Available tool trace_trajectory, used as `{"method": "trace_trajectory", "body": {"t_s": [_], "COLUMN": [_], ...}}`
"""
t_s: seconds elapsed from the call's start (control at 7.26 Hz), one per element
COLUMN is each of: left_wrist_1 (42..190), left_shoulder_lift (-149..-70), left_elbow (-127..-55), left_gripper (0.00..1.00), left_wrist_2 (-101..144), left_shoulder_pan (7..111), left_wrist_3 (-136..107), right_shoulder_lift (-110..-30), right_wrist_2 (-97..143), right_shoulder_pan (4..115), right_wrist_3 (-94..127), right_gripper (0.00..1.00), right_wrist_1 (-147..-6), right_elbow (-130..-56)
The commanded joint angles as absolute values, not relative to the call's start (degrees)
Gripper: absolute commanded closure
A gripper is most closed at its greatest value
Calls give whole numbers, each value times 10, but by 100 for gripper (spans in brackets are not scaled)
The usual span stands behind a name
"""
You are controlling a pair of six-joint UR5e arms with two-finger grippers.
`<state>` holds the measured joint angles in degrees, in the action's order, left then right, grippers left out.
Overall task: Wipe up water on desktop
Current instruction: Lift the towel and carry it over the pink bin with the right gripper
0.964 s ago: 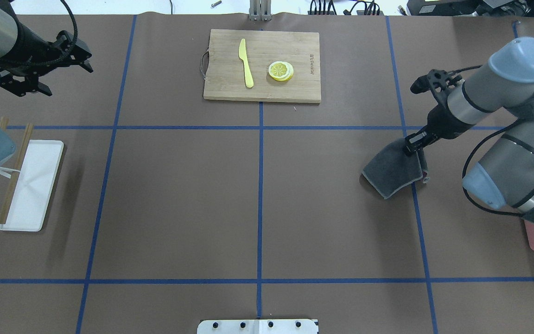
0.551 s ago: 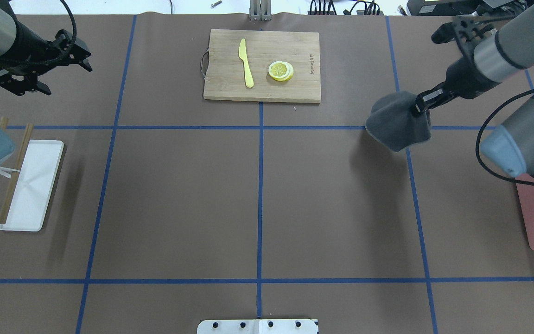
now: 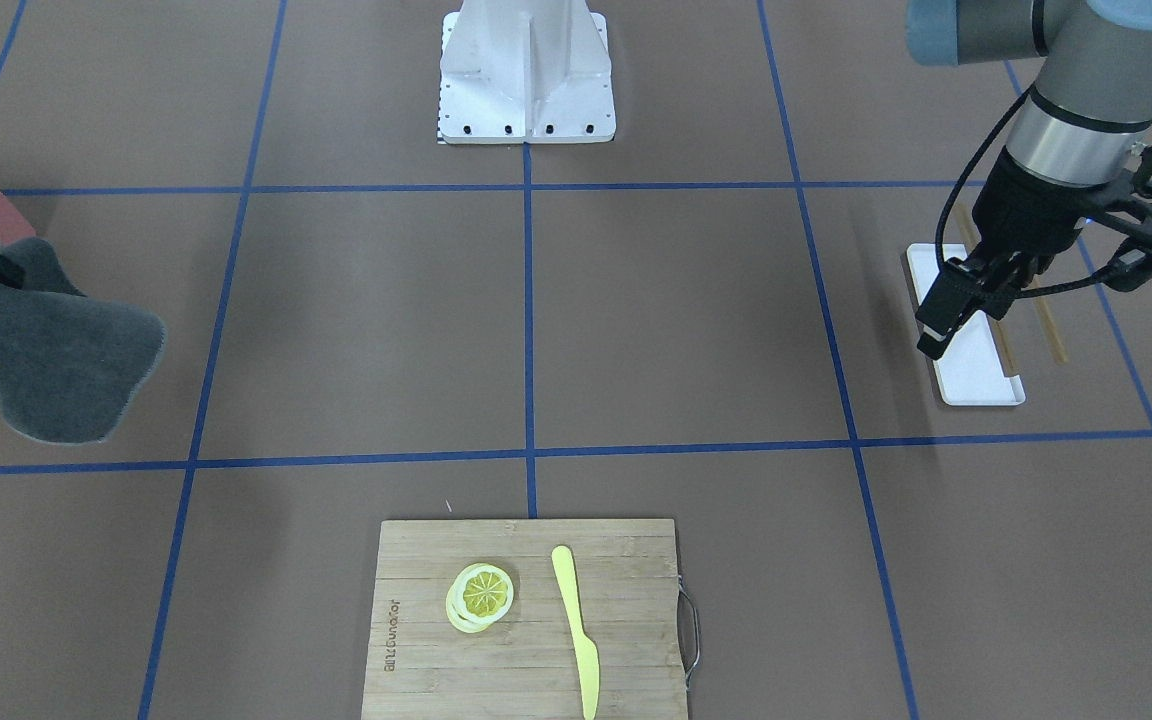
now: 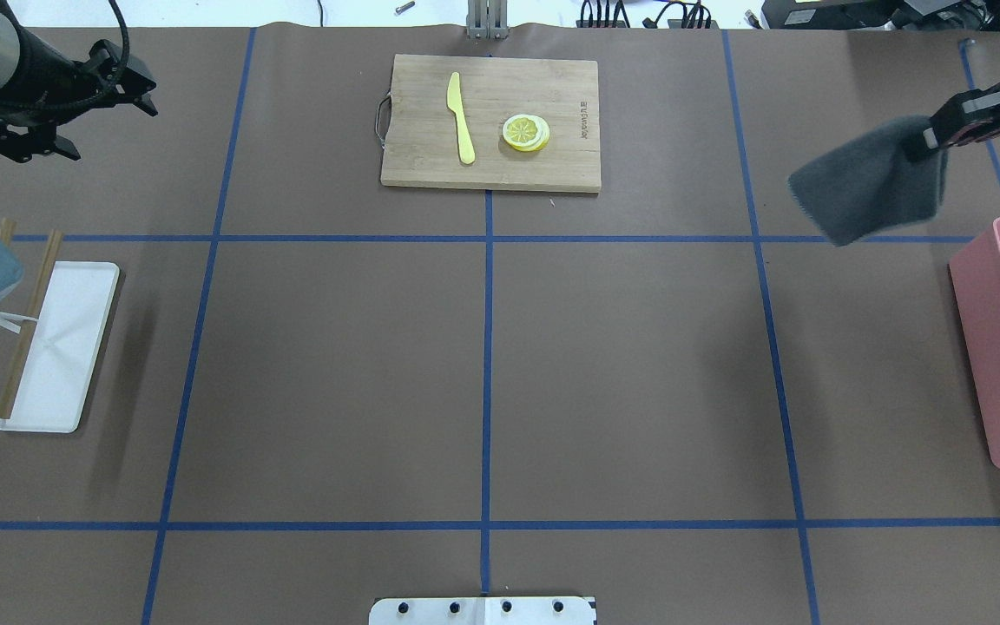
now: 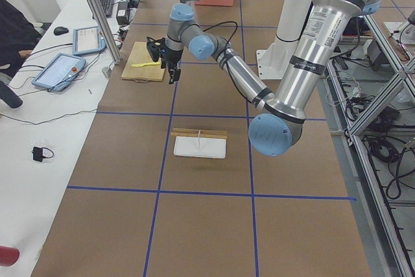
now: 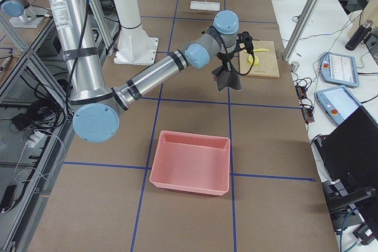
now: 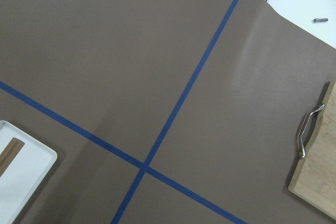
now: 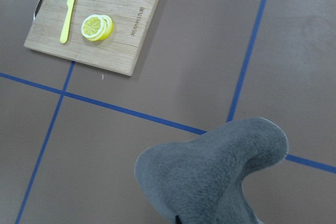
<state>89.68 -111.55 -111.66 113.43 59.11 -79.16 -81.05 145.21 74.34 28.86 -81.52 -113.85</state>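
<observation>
The desktop (image 4: 621,365) is a matte brown surface crossed by blue tape lines; I see no water on it. My right gripper (image 4: 930,139) is shut on a dark grey cloth (image 4: 869,187) and holds it in the air at the far right. The cloth hangs free of the surface. It also shows in the front view (image 3: 61,370) and fills the bottom of the right wrist view (image 8: 210,182). My left gripper (image 4: 114,132) hovers open and empty over the far left; it also shows in the front view (image 3: 946,315).
A pink bin (image 4: 973,330) stands at the right edge, below the hanging cloth. A bamboo cutting board (image 4: 413,165) with a yellow knife (image 4: 461,117) and lemon slices (image 4: 526,132) lies at the far centre. A white tray (image 4: 75,347) with chopsticks (image 4: 27,330) lies at the left.
My right gripper has lifted the grey cloth off the desktop and carried it up and towards the far right. My left gripper has shifted slightly farther away.
</observation>
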Motion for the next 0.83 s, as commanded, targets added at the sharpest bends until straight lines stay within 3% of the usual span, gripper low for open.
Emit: {"method": "trace_trajectory", "body": {"t_s": [0.0,0.41,0.69], "left_wrist_1": [896,896,896], "left_shoulder_lift": [-1116,-1101,-1101], "left_elbow": [-1107,-1108,-1110], "left_gripper": [2,2,2], "left_wrist_2": [1132,1132,1133], "left_shoulder_pan": [589,588,587], "left_wrist_3": [-792,-791,-792], "right_shoulder_lift": [-917,-1057,-1063], "right_wrist_2": [1485,1451,1389], "right_shoulder_pan": [801,865,897], "right_wrist_3": [252,42,-99], "right_gripper": [100,100,100], "right_wrist_1": [-823,-830,-935], "right_elbow": [-1157,-1151,-1157]}}
